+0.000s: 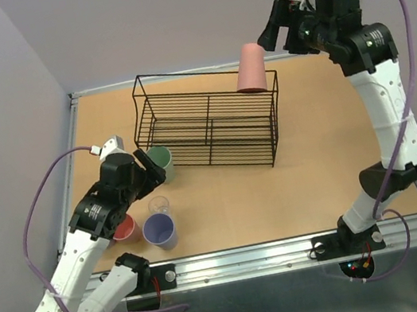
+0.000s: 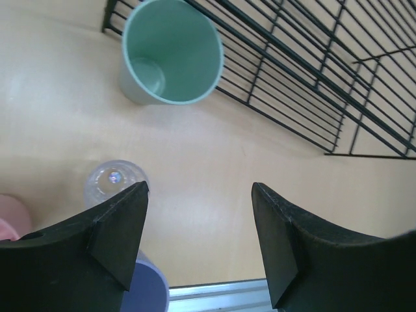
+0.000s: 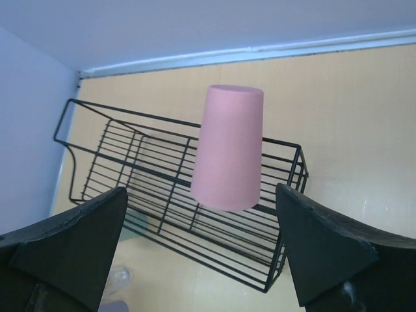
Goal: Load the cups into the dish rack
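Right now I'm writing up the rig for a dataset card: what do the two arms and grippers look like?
The left arm and right arm have white shells with black joints and bases. A lavender cable loops along each to the wrist. The left gripper and right gripper are matte black, with broad wedge-shaped fingers tapering to blunt tips.

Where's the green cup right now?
In the top view, the green cup stands upright on the left side of the table, beside the near-left corner of the dish rack, just ahead of the open left claw.
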`<state>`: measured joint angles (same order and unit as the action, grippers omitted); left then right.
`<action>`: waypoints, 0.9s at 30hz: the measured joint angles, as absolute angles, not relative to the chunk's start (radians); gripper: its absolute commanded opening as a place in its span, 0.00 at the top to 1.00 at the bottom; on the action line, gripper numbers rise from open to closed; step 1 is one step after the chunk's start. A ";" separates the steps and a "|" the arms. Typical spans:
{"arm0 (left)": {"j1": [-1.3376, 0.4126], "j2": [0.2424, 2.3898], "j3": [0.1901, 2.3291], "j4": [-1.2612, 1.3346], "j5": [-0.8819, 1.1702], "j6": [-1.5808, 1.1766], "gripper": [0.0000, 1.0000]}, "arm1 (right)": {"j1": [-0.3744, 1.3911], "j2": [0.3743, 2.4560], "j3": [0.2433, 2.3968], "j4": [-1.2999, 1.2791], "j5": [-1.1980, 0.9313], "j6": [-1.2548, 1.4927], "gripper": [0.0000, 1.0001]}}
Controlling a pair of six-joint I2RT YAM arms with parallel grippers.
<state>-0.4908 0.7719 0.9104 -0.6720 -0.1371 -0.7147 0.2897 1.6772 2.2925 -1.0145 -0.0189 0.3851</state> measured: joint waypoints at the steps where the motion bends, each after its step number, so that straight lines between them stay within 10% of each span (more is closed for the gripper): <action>1: -0.491 0.791 0.917 -0.686 -0.159 -0.714 0.24 | 0.290 1.647 2.278 -1.007 -0.023 0.390 0.00; 22: -0.286 1.148 0.930 -0.538 -0.205 -0.573 0.30 | 0.296 1.276 1.981 -0.957 -0.135 0.457 0.00; 27: -0.286 1.217 0.930 -0.482 -0.182 -0.563 0.44 | 0.296 1.266 1.979 -0.958 -0.145 0.457 0.00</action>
